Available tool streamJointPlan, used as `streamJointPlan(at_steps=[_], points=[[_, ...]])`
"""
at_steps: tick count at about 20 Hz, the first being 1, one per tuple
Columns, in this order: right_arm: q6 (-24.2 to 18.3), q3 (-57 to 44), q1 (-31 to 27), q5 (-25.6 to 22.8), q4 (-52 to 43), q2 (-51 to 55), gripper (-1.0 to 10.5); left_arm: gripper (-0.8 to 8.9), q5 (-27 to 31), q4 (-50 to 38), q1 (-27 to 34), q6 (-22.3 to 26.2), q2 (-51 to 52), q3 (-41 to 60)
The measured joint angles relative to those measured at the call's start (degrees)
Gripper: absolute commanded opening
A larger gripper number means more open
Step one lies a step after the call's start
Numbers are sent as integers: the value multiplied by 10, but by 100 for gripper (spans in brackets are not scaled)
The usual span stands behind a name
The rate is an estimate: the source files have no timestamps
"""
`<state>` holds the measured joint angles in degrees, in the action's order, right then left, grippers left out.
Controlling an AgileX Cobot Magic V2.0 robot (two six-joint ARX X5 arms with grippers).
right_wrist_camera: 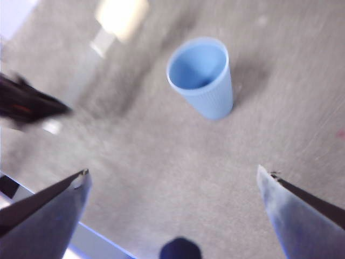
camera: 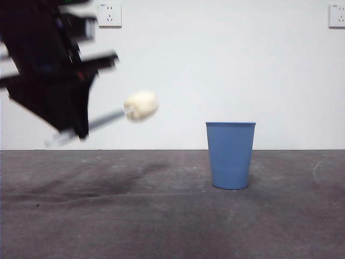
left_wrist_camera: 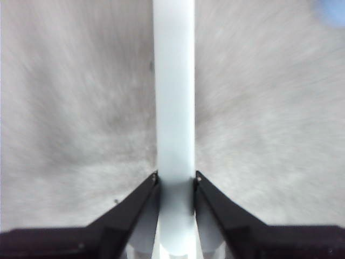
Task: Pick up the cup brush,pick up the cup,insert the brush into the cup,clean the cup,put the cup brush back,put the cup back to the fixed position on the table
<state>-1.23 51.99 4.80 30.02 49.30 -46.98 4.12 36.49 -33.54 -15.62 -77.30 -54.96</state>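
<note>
Aloft, left tool (left_wrist_camera: 176,181) clenching cup brush (camera: 116,114), sponge end tilted up toward cup (camera: 230,155), right tool (right_wrist_camera: 172,178) released

Lab bench — bare wall (camera: 215,65), sockets (camera: 109,14), table (camera: 161,216).

Blue ribbed cup (camera: 230,155), cream-yellow sponge on grey-handled cup brush (camera: 141,105), dark grey scuffed table (camera: 161,216), black claws.

The left gripper (left_wrist_camera: 175,178) and right gripper (right_wrist_camera: 172,175) each have two black, tapering, wedge-shaped jaws.
</note>
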Motion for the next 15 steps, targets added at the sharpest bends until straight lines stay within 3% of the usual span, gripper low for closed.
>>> streamJointPlan(at_steps=[8, 15], points=[[40, -142, 45, -1, -251, -47, 562, -9, 0, 114, 0, 48, 188, 0], [62, -245, 94, -50, -469, -152, 559, -9, -3, 224, 0, 90, 219, -24]])
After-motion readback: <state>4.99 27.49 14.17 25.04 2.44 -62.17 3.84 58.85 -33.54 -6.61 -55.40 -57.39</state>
